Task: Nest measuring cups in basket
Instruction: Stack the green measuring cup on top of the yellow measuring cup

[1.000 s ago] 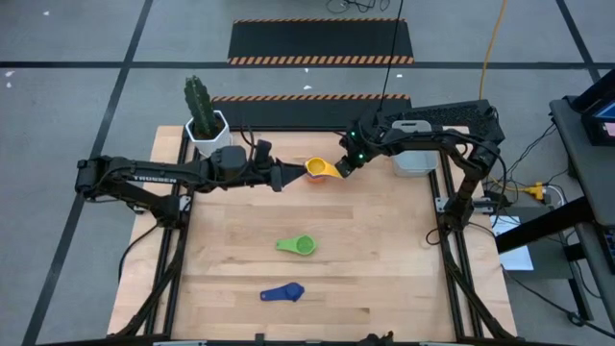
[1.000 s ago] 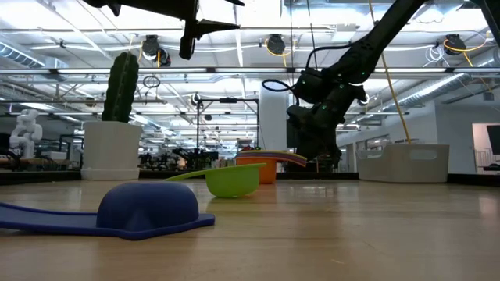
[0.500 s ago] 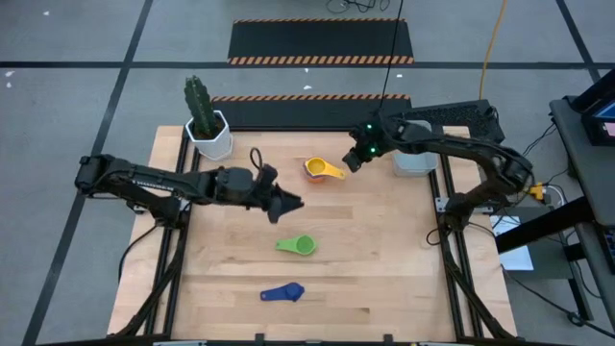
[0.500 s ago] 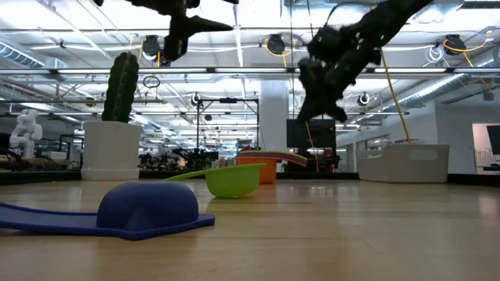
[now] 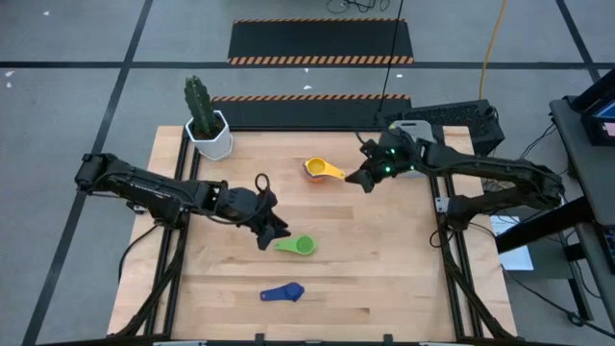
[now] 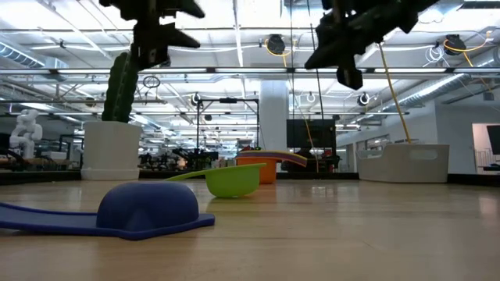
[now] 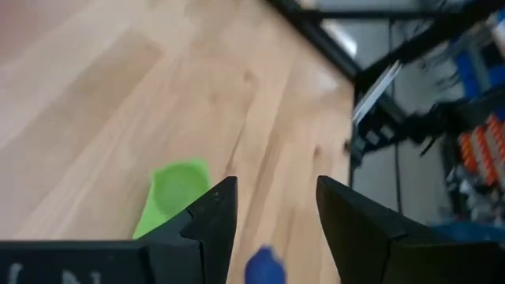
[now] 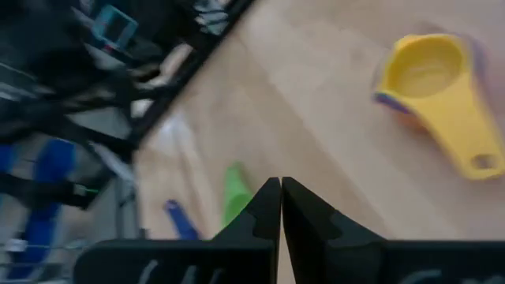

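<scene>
While nesting is part done, items run: cactus pot (image 5: 209, 135), far left corner. Left hand (image 5: 272, 234), fingers parted, empty, just beside green cup (image 5: 298, 245); likely next pick, needing descent onto its handle. Dark blue cup (image 5: 282, 292) nearer front. Yellow-topped cup stack (image 5: 322, 169) mid-back. Right hand (image 5: 357, 180), fingers together, empty. Basket (image 5: 415, 154) at worktop (image 5: 384, 279) back right.

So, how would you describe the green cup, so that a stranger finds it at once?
Start at the wooden table and look near its middle. The green cup lies there, apart from the others, just beside the left gripper. It is the only green scoop, between the yellow cup and the dark blue cup.
</scene>
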